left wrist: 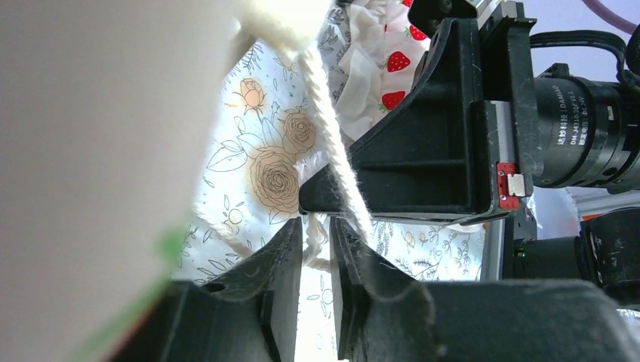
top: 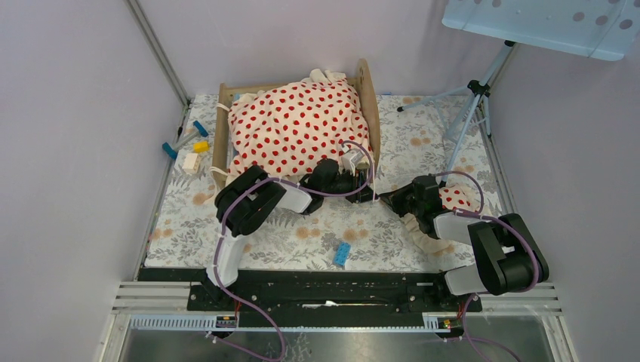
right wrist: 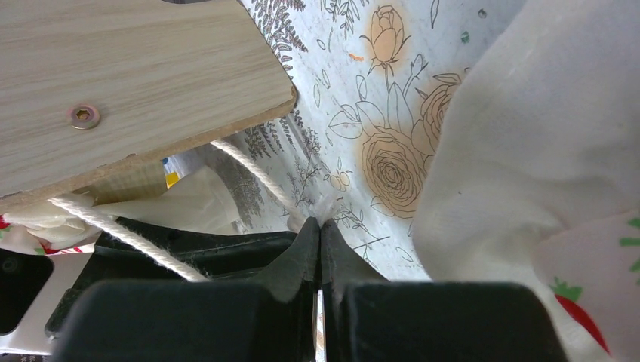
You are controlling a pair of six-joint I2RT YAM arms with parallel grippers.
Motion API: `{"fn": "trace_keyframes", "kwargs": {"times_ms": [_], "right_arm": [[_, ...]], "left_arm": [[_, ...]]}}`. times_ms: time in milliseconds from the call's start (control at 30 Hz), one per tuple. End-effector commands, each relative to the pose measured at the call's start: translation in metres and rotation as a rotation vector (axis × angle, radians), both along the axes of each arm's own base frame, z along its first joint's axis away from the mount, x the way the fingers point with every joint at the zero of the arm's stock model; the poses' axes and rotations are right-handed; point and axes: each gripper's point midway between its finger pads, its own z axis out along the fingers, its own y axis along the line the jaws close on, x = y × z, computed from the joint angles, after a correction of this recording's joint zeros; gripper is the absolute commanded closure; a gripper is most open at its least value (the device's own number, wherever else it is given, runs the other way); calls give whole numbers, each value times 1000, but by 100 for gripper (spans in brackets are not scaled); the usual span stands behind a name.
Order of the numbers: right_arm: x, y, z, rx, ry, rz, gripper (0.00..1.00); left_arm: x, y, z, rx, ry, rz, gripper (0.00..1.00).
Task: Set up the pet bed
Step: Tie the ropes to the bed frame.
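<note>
The pet bed [top: 220,136] stands at the back of the mat, its light-wood end boards showing. A cream red-dotted blanket [top: 298,124] is heaped over it. My left gripper [top: 361,186] is at the bed's near right corner. Its jaws [left wrist: 317,241] stand slightly apart, and a white cord [left wrist: 332,151] runs loosely between them. My right gripper [top: 392,197] meets it there from the right. In the right wrist view the right gripper [right wrist: 321,224] is shut on the cord's frayed end [right wrist: 326,205], just below the wooden board [right wrist: 136,98]. The mattress is hidden.
A small red-dotted pillow [top: 456,197] lies under the right arm, and its white fabric [right wrist: 528,151] fills the right of that wrist view. A blue brick [top: 342,254] lies near the front. Small toy pieces [top: 189,147] sit left of the bed. A tripod [top: 468,105] stands at the back right.
</note>
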Motion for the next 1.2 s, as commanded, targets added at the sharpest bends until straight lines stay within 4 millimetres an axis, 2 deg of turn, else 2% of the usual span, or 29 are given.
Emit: {"fn": "trace_keyframes", "kwargs": {"times_ms": [0, 333, 467, 833, 1167], "right_arm": [[10, -4, 11, -29, -46, -9, 100], [12, -5, 19, -48, -63, 2, 100], [12, -4, 21, -51, -68, 9, 100], [14, -1, 23, -52, -75, 33, 100], [13, 1, 20, -48, -74, 42, 100]], "left_arm": [[7, 4, 35, -20, -115, 6, 76], [20, 22, 39, 36, -157, 61, 74], [23, 29, 35, 89, -180, 72, 73], [28, 48, 2, 277, -238, 86, 71], [23, 39, -20, 405, -272, 83, 71]]}}
